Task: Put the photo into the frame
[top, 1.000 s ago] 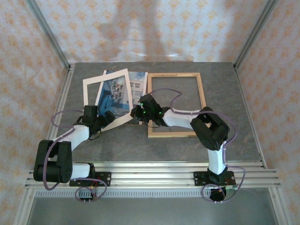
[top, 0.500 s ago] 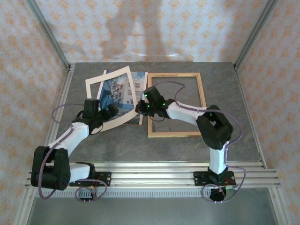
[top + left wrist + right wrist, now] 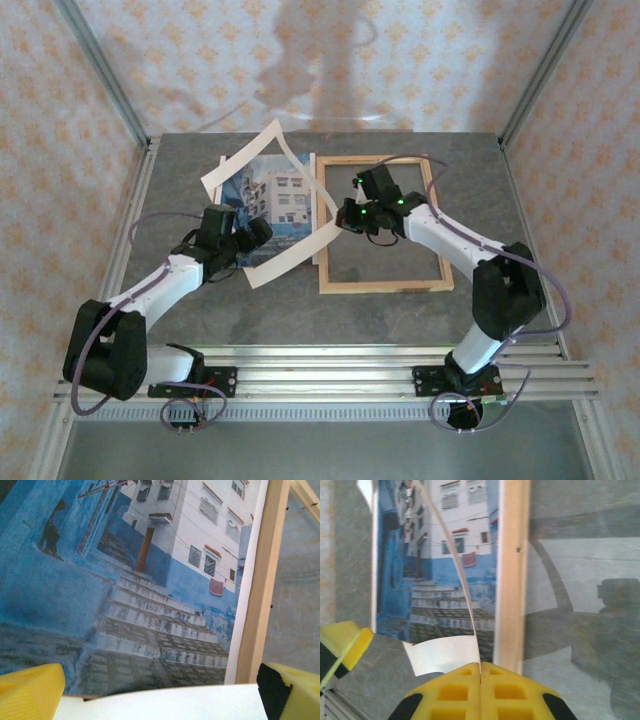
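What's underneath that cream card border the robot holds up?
The photo, flat on the table, showing blue steps and a white building. The border's near strip hides part of its near edge.

From above, the photo (image 3: pixel 285 190) is hidden at its 6 o'clock end beneath the curled cream mat (image 3: pixel 292 255) and the left tool (image 3: pixel 255 232), while each wrist view crops the frame (image 3: pixel 260 590) at 12 o'clock and the yellow pads (image 3: pixel 30 690) of that tool and the right tool (image 3: pixel 480 669) at 6 o'clock.
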`<action>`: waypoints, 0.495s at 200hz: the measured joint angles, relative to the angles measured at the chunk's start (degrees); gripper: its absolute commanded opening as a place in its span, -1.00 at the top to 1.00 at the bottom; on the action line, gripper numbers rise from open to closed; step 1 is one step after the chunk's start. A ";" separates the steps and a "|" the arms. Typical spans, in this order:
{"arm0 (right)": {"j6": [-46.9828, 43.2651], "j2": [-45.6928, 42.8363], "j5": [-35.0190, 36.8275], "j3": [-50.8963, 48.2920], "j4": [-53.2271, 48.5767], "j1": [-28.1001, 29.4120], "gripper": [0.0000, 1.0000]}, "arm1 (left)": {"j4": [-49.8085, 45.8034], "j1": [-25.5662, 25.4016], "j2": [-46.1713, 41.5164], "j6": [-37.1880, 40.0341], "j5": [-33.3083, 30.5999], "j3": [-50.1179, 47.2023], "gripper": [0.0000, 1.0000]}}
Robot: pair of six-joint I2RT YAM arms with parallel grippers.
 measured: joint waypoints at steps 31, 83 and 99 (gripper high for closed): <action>-2.45 -3.08 1.33 -2.64 -3.52 -2.21 1.00 | 0.39 -1.68 3.58 -0.09 -0.76 2.29 -1.00; -3.87 -8.11 -1.86 -5.81 -2.40 -2.91 1.00 | 0.98 -2.01 7.23 0.00 -1.03 6.25 -1.00; -3.85 -7.67 -3.76 -5.92 -0.79 -2.80 1.00 | 0.90 -2.01 7.17 0.26 -1.86 7.48 -1.00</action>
